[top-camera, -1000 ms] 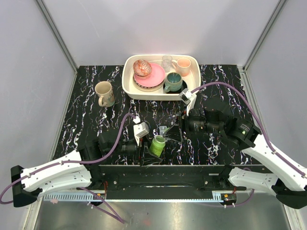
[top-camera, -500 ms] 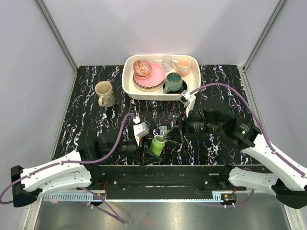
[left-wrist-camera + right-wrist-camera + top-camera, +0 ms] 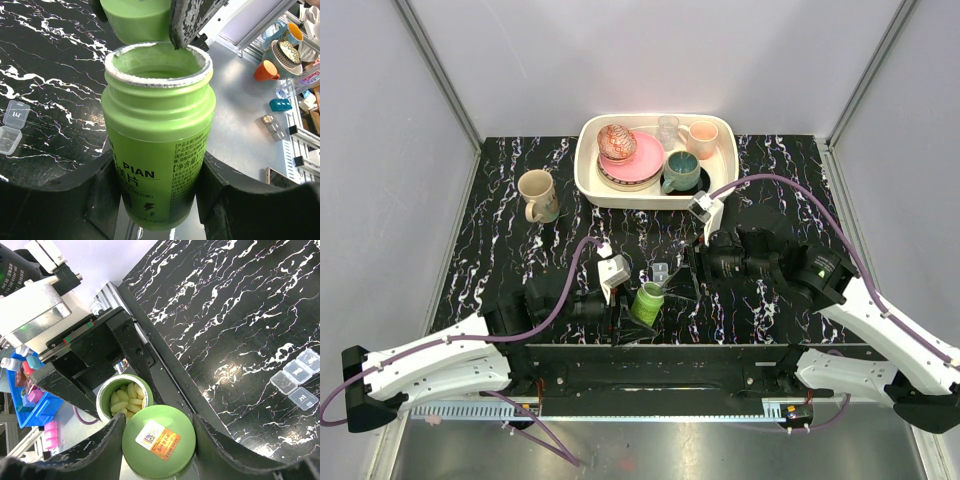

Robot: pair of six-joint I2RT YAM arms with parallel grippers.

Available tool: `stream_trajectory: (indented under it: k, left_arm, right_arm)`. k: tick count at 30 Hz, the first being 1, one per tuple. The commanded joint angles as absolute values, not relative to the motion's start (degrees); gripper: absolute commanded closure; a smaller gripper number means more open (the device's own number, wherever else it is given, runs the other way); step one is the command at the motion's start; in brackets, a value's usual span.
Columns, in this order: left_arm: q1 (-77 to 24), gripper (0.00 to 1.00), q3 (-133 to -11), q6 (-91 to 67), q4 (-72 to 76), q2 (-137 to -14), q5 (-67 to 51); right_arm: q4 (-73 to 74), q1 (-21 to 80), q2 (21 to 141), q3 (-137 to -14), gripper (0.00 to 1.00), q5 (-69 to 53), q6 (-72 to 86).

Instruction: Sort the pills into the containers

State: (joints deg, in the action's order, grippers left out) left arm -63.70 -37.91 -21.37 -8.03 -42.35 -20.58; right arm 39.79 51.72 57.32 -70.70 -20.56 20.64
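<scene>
My left gripper (image 3: 157,187) is shut on a green bottle (image 3: 157,125), held upright with its mouth uncovered; in the top view the bottle (image 3: 647,302) is at the table's front middle. Its green cap (image 3: 159,440), with a white and orange sticker, is gripped in my right gripper (image 3: 159,441) just beside and above the mouth. Pale yellow pills (image 3: 126,399) fill the bottle. The containers (image 3: 296,381), a short clear strip with lids up, lie on the black marble table; they also show as containers (image 3: 10,127) and containers (image 3: 660,271) just behind the bottle.
A white tray (image 3: 588,180) at the back holds a pink plate, mugs and a glass. A beige mug (image 3: 536,193) stands at the back left. The black frame rail (image 3: 660,355) runs along the near edge.
The right wrist has barely moved with the cap, the clear strip still showing in the top view. The left arm and bottle have stayed still.
</scene>
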Motion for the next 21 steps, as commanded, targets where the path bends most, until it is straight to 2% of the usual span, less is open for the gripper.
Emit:
stream_trajectory:
  k: [1,21]
  left_arm:
    - [-63.81,1.0,-41.13,-20.83,-4.75,-41.22,-19.51]
    - [-63.81,1.0,-40.52,-21.01,-3.78,-36.48,-12.48]
  right_arm:
    - [40.69,52.03,57.83,-70.66,1.0,-21.53,20.57]
    - [42.54,52.03,57.13,-69.0,1.0,-23.2,20.48]
